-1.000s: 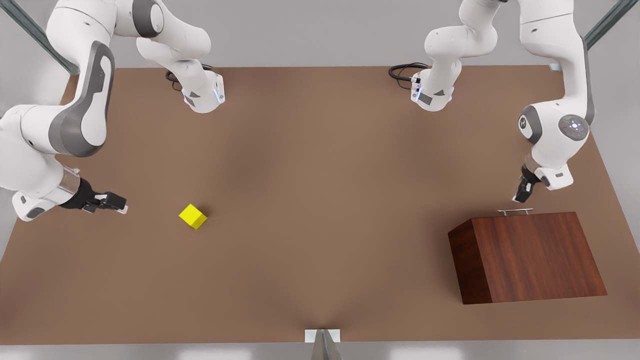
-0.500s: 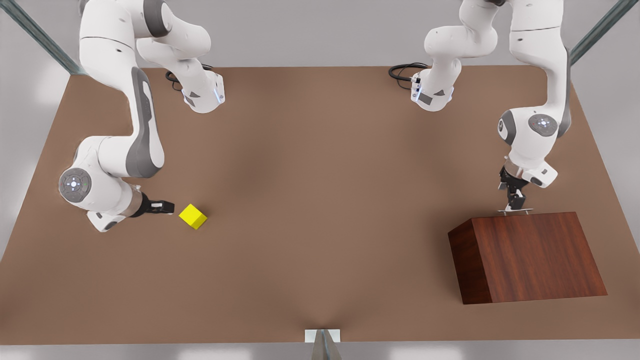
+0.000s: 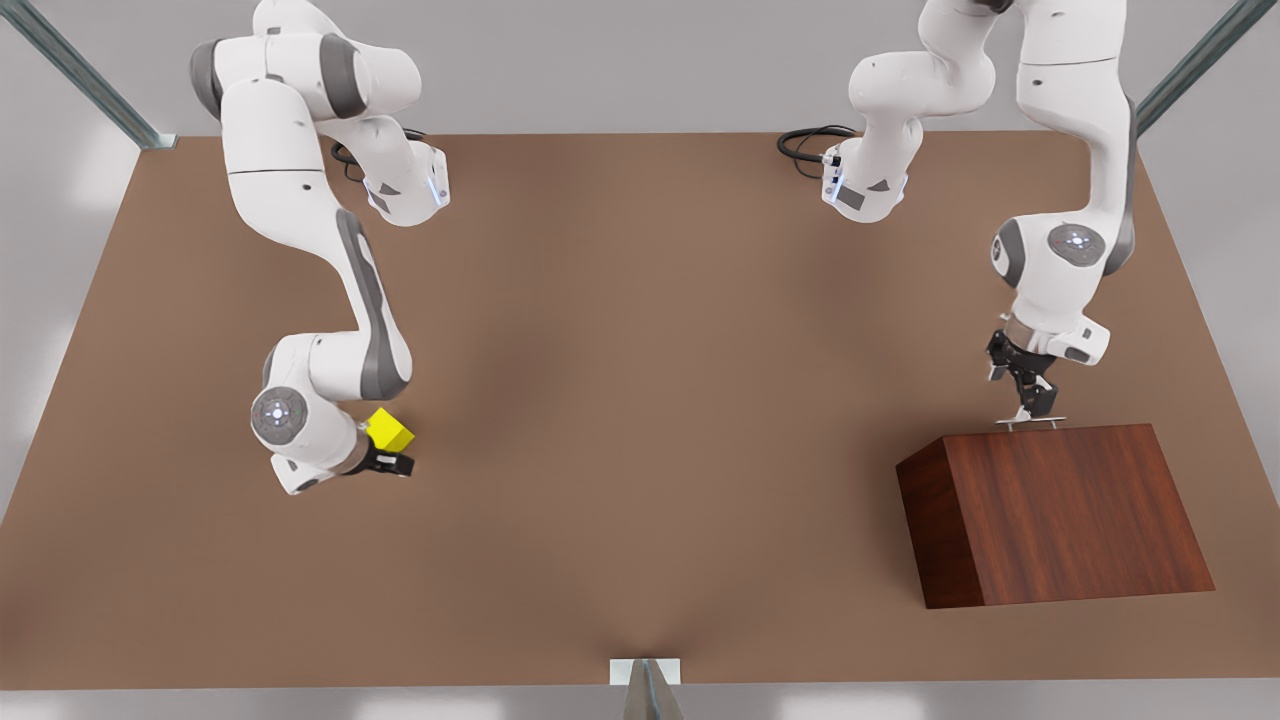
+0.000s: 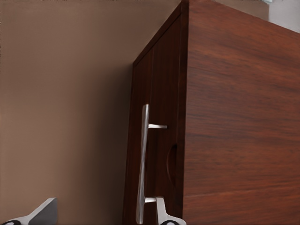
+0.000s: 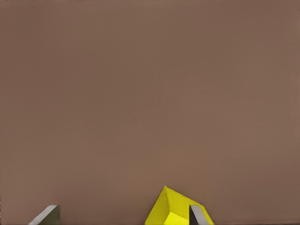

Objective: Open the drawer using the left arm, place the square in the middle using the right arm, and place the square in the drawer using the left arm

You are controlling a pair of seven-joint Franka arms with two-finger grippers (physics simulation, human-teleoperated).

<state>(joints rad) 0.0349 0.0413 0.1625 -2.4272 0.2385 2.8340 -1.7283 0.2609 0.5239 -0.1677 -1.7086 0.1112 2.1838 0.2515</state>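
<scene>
The square (image 3: 392, 432), a small yellow cube, lies on the table at the front view's left. My right gripper (image 3: 390, 458) is low over it and open. In the right wrist view the square (image 5: 171, 211) sits between the fingertips, close to one finger (image 5: 197, 215). At the front view's right stands the dark wooden box (image 3: 1060, 510) with the drawer shut. My left gripper (image 3: 1033, 408) is down at the silver handle (image 3: 1030, 423). It is open, and the handle (image 4: 143, 154) runs between its fingertips (image 4: 165, 214) in front of the drawer face (image 4: 157, 117).
The brown tabletop (image 3: 640, 400) stretches wide and bare between the two arms. Both arm bases (image 3: 405, 195) stand at the far edge with black cables beside them. A small bracket (image 3: 645, 672) sits at the near edge.
The right arm swung in from the front view's left and its gripper now stands over the square. The left gripper came down onto the handle and has held there.
</scene>
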